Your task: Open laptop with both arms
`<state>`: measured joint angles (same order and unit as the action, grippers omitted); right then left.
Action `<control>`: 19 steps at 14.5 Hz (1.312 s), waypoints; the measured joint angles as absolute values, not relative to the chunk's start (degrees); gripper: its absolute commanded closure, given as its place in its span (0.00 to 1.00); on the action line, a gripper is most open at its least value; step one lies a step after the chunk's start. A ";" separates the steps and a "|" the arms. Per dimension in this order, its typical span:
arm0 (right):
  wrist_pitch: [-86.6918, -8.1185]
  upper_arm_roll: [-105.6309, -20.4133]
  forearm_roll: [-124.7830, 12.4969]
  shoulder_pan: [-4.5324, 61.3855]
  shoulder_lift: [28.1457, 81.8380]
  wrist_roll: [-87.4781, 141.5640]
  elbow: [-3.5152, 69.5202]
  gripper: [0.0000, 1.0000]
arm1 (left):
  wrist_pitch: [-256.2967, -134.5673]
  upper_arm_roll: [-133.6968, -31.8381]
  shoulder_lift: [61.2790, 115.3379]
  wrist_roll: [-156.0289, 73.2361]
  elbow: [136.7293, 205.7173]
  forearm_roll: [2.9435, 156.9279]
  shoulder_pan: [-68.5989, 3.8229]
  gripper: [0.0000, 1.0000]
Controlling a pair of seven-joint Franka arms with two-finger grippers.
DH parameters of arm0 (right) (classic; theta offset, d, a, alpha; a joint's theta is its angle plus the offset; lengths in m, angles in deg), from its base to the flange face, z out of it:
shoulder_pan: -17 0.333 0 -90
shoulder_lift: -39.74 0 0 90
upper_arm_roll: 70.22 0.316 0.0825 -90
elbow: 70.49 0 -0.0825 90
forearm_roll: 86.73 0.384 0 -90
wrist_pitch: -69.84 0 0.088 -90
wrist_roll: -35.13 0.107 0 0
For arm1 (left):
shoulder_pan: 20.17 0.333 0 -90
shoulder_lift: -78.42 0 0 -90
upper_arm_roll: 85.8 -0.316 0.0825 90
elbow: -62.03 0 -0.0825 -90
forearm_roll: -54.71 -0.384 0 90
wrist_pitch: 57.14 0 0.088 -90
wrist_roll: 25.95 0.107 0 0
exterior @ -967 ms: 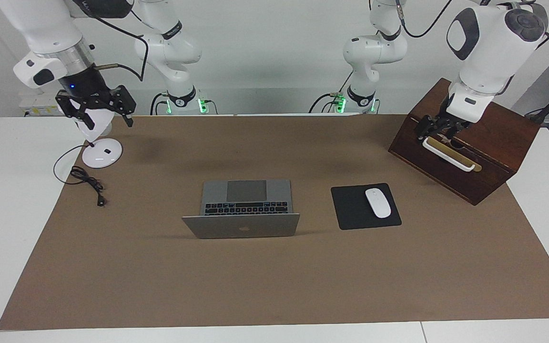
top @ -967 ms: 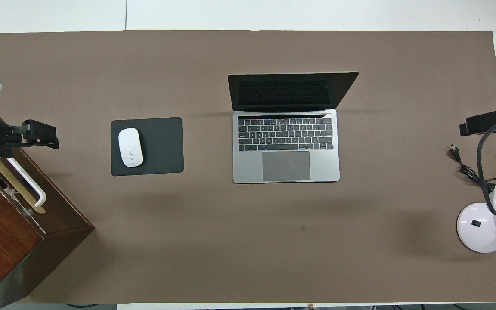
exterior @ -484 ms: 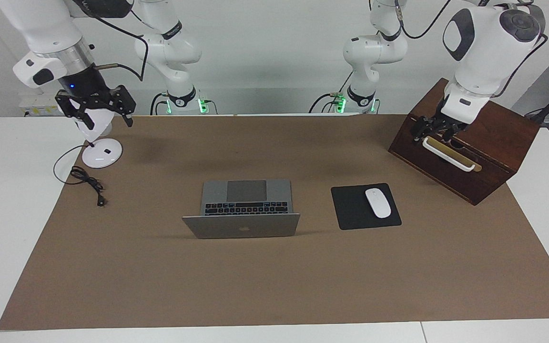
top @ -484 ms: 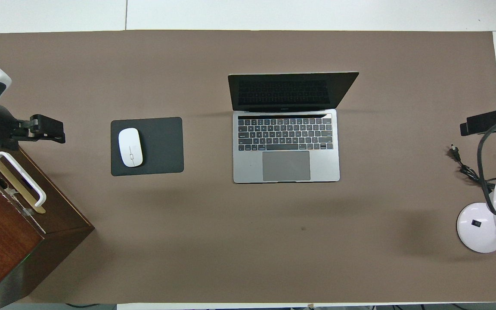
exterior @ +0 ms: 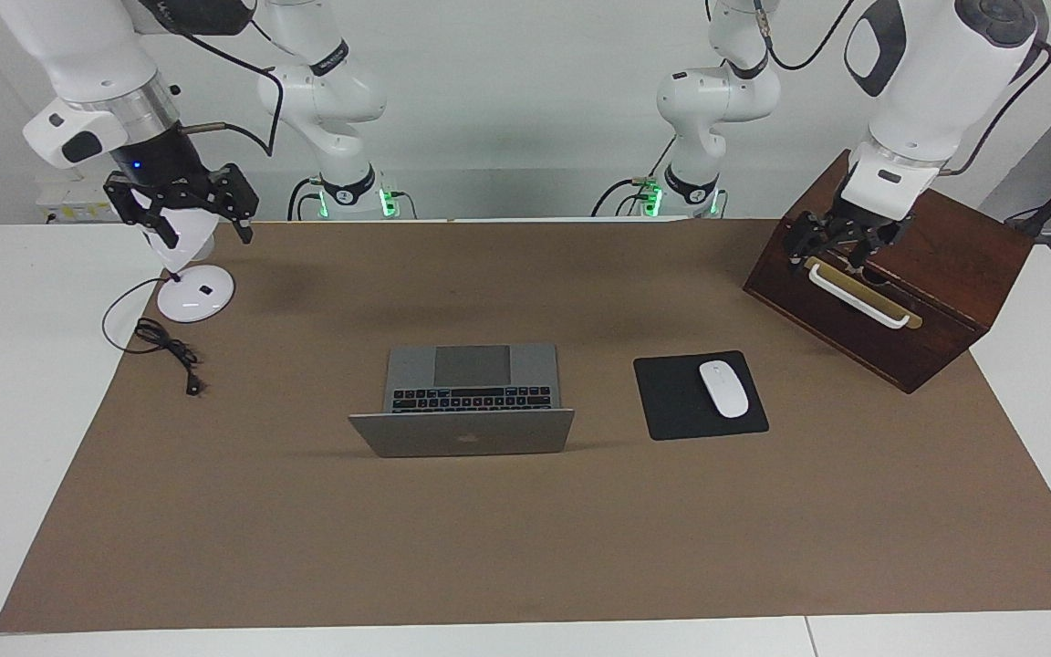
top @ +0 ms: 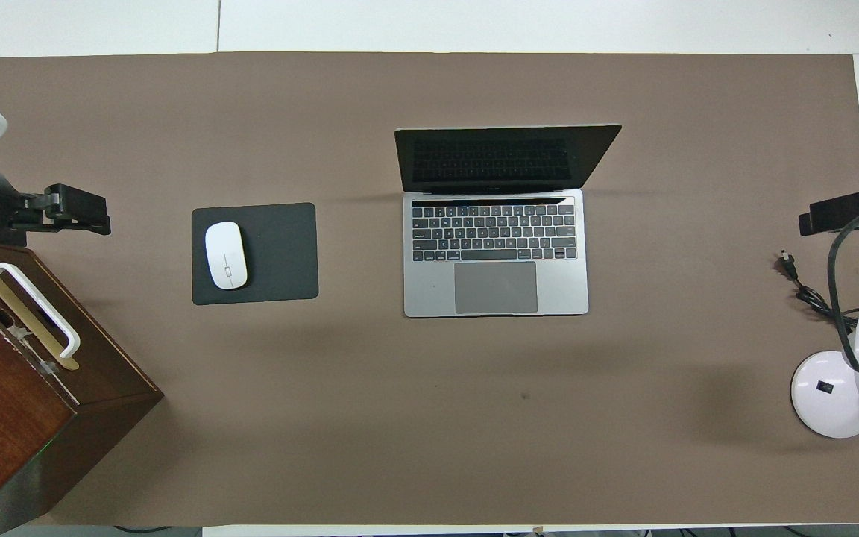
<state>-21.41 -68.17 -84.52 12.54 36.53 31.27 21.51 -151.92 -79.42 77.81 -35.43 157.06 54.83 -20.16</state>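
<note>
1. While the laptop sits open in the middle of the brown mat, both claws hang well away from it.
2. The left claw is over the mat beside the wooden box, past its white handle, fingers parted and empty.
3. The right claw hangs spread wide and empty over the mat, clear of the white lamp.
4. Between the left claw and the laptop lies a mouse on its black pad.

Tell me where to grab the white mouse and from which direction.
Grip the mouse across its narrow width, on the two long sides near the middle, coming straight down from above. It lies flat on the mouse pad with its long axis running toward and away from the robots, so its domed top offers no hold and the sides are free. The left gripper, beside the wooden box, is the closer one.
</note>
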 measured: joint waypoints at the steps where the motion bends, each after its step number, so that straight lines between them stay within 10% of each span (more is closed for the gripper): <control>1: -21.41 -68.17 -84.52 12.54 36.53 31.27 21.51 0.00 | -152.01 -79.16 77.83 -35.43 157.05 54.83 -20.16 0.00; 19: -21.41 -68.17 -84.53 12.54 36.53 31.27 21.47 0.00 | -152.17 -79.17 77.82 -35.43 156.54 54.83 -19.94 0.00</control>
